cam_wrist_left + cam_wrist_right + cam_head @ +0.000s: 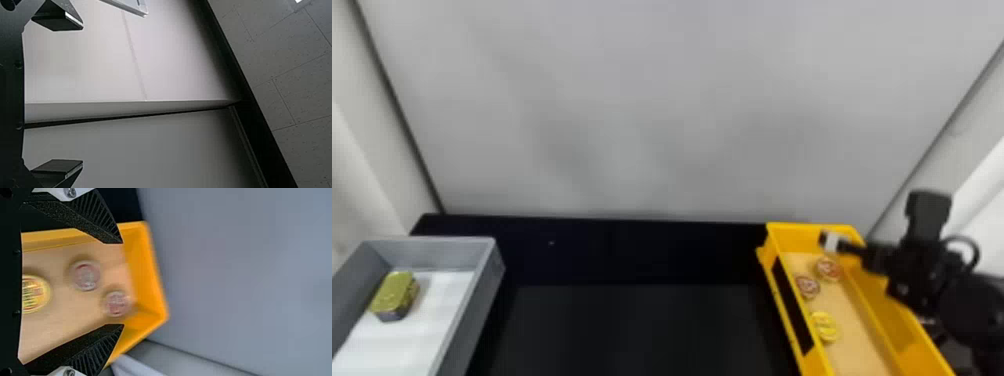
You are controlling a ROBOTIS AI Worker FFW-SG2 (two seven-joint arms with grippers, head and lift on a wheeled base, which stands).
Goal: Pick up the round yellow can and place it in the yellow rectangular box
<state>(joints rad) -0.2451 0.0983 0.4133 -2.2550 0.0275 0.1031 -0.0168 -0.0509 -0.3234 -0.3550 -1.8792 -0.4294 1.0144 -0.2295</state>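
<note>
Since the can (825, 327) lies in the box (894, 320), raise the right gripper (122, 284), fingers wide apart and empty, clear before retracting; the left gripper (82, 94) is likewise spread, empty.

At lower left, a grey bin (434, 253) holds a gold tin (394, 294); lower right, two reddish round cans (828, 269); bottom centre, a black table (632, 330).
</note>
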